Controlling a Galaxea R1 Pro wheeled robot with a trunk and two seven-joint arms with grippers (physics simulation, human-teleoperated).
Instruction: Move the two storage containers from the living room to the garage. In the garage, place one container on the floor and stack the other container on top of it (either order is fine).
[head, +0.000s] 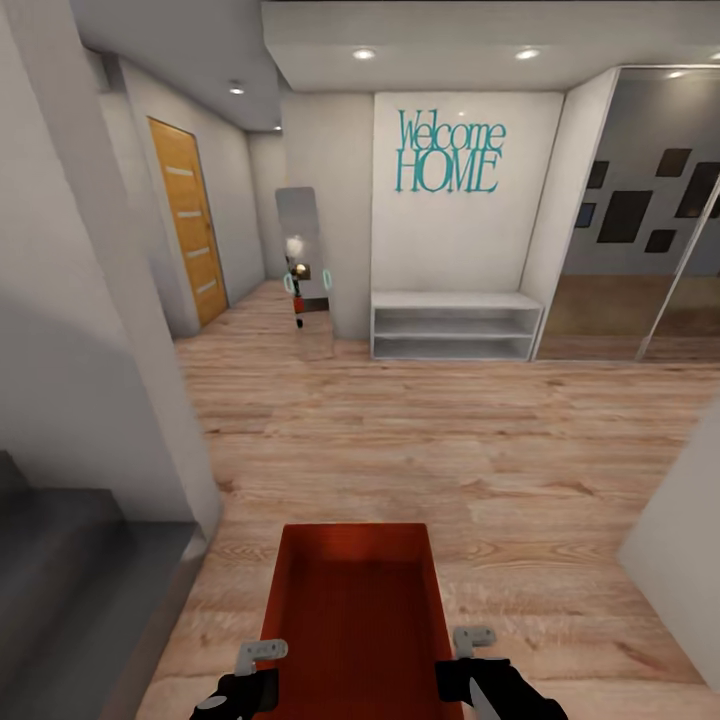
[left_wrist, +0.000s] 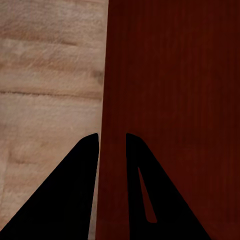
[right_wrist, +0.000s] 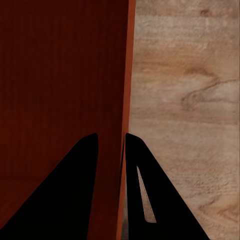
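"Welcome HOME" in teal letters (head: 450, 152) on the white wall ahead, above a low white shelf (head: 456, 326). Orange-red open-topped bin (head: 352, 610) carried low in front, above light wood plank floor (head: 480, 440); straight shallow walls, finely ribbed inside. Left claw (head: 262, 662) clamped narrowly over the bin's left wall, one finger (left_wrist: 70, 195) outside, the other inside. Right claw (head: 470, 650) likewise closed on the right wall (right_wrist: 127, 75). Yellow-brown door (head: 190, 220) down the hallway at left; tall mirror (head: 305, 270) beside the lettered wall.

black left hand (head: 262, 662) and right hand (head: 470, 650), grey-tipped, with tapering black fingers (left_wrist: 70, 195).
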